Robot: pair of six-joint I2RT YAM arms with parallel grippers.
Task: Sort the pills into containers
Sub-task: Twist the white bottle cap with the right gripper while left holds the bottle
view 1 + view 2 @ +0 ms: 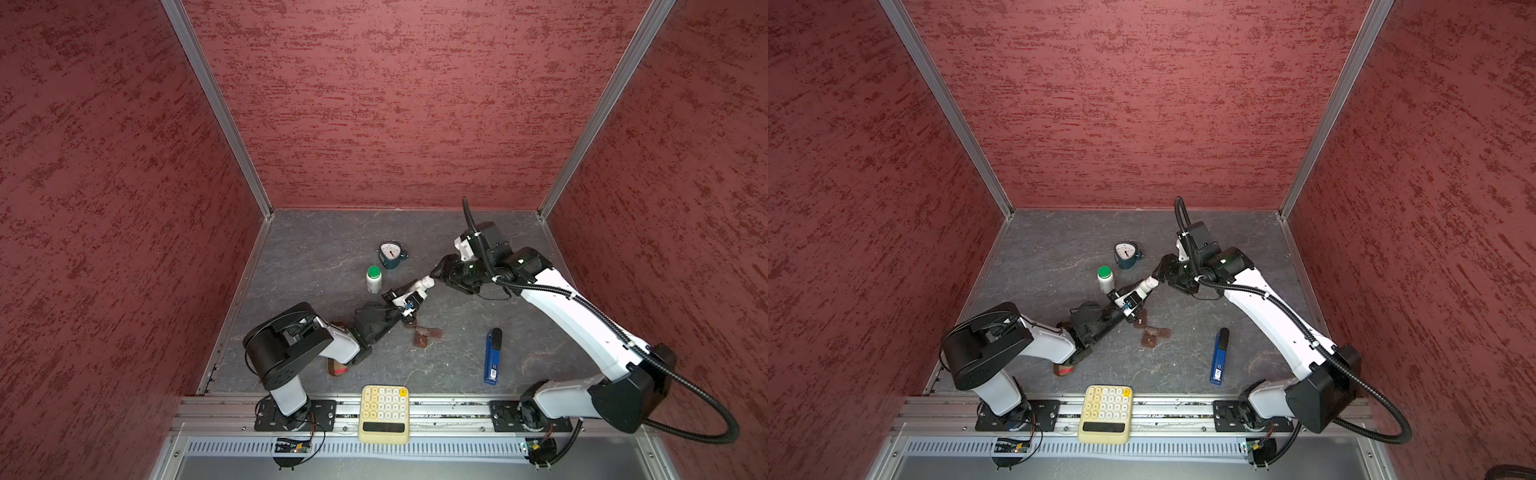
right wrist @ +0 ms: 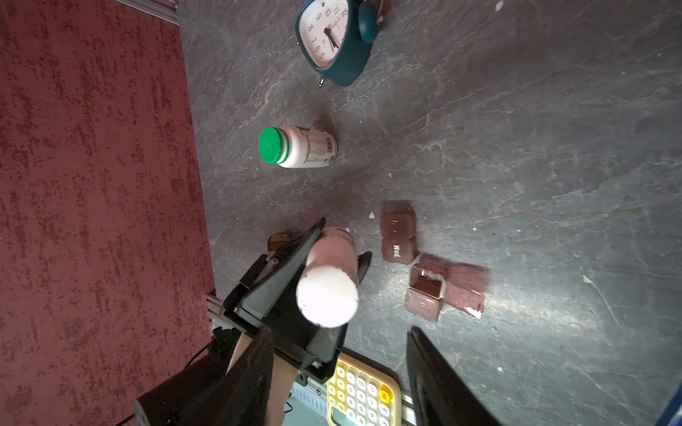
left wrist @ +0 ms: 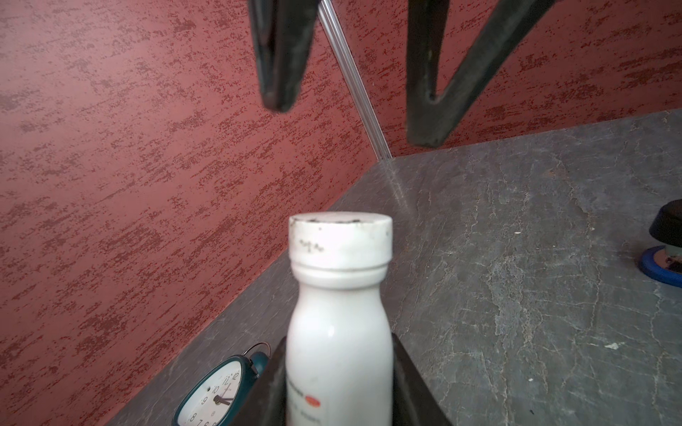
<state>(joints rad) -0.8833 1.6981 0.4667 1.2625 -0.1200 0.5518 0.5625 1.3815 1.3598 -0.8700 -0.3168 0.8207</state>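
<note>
My left gripper (image 1: pixel 405 296) (image 1: pixel 1133 296) (image 3: pixel 339 387) is shut on the body of a small all-white bottle (image 3: pixel 339 324) (image 2: pixel 328 291). The bottle is tilted, its cap (image 1: pixel 428 282) toward my right gripper (image 1: pixel 438 274) (image 1: pixel 1158 272) (image 2: pixel 338 332). That gripper is open, its fingers (image 3: pixel 280 73) just short of the cap, not touching. The containers, dark brown pill-box pieces (image 1: pixel 424 332) (image 1: pixel 1152 334) (image 2: pixel 398 239), lie on the table below the bottle; one cell (image 2: pixel 428 282) is open. Another brown piece (image 1: pixel 336 368) shows under the left arm. Tiny white specks (image 2: pixel 372 215) near the boxes may be pills.
A white bottle with a green cap (image 1: pixel 374 280) (image 2: pixel 295 146) stands behind the left gripper, a teal alarm clock (image 1: pixel 390 254) (image 2: pixel 336 37) beyond it. A blue stapler-like object (image 1: pixel 493 356) lies at the right, a yellow calculator (image 1: pixel 384 413) on the front rail. Red walls enclose three sides.
</note>
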